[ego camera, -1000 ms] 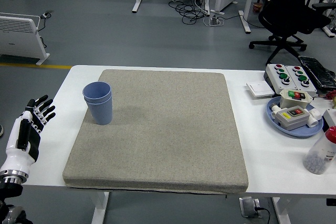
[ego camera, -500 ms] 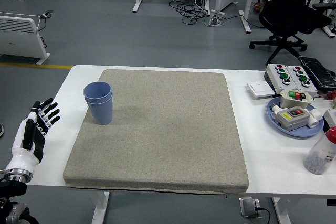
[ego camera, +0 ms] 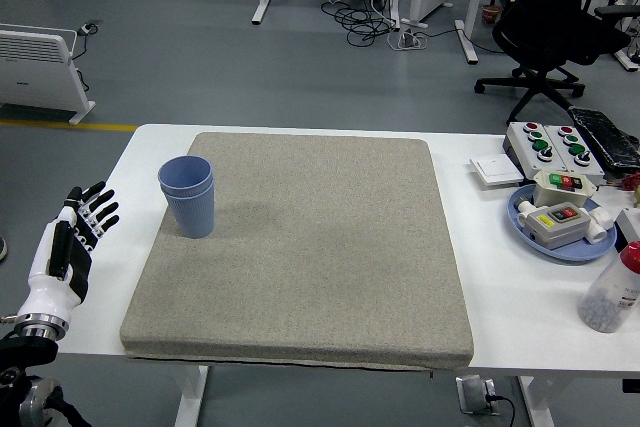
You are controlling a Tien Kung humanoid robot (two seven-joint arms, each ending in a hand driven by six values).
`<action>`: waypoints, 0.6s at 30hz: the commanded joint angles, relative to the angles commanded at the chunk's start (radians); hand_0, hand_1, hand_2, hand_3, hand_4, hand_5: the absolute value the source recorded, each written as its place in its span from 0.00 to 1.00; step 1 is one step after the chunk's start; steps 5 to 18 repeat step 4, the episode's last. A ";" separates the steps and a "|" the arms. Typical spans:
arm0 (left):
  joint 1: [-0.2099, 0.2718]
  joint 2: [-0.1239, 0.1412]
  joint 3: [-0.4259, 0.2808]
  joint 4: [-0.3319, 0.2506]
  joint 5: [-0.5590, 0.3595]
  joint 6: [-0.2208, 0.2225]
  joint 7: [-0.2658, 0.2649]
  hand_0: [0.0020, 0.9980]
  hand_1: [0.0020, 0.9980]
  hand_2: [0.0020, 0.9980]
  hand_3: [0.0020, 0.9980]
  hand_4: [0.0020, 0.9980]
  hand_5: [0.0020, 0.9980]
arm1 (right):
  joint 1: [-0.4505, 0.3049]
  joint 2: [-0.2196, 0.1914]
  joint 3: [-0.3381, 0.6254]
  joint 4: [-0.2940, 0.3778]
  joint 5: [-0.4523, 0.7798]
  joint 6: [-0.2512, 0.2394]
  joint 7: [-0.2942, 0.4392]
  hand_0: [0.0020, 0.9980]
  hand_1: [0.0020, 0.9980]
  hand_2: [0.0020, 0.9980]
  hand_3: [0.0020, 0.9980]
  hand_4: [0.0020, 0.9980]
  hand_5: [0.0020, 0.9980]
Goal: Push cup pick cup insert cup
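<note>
Head view: grey mat [ego camera: 300,247] covers white table [ego camera: 520,317].

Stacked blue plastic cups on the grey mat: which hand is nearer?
Left. The left hand hovers open beside the stacked blue plastic cups, off the grey mat; the right hand is out of view.

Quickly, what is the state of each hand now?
Left hand: open, fingers spread, holding nothing.
Right hand: not in view.

Two blue cups [ego camera: 188,195] sitting nested on one grey mat [ego camera: 310,247]; one robot hand [ego camera: 68,257] showing; one blue tray [ego camera: 560,222] lying right.
</note>
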 joint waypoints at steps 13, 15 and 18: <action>-0.005 -0.001 0.000 0.001 0.001 0.003 0.000 0.82 0.85 0.86 0.83 0.61 1.00 | 0.006 -0.001 0.000 -0.001 0.005 -0.006 0.009 0.71 0.61 0.69 0.61 0.18 0.55; -0.005 -0.001 0.000 0.001 0.001 0.003 0.000 0.82 0.85 0.86 0.83 0.61 1.00 | 0.006 -0.001 0.000 -0.001 0.005 -0.006 0.009 0.71 0.61 0.69 0.61 0.18 0.55; -0.005 -0.001 0.000 0.001 0.001 0.003 0.000 0.82 0.85 0.86 0.83 0.61 1.00 | 0.006 -0.001 0.000 -0.001 0.005 -0.006 0.009 0.71 0.61 0.69 0.61 0.18 0.55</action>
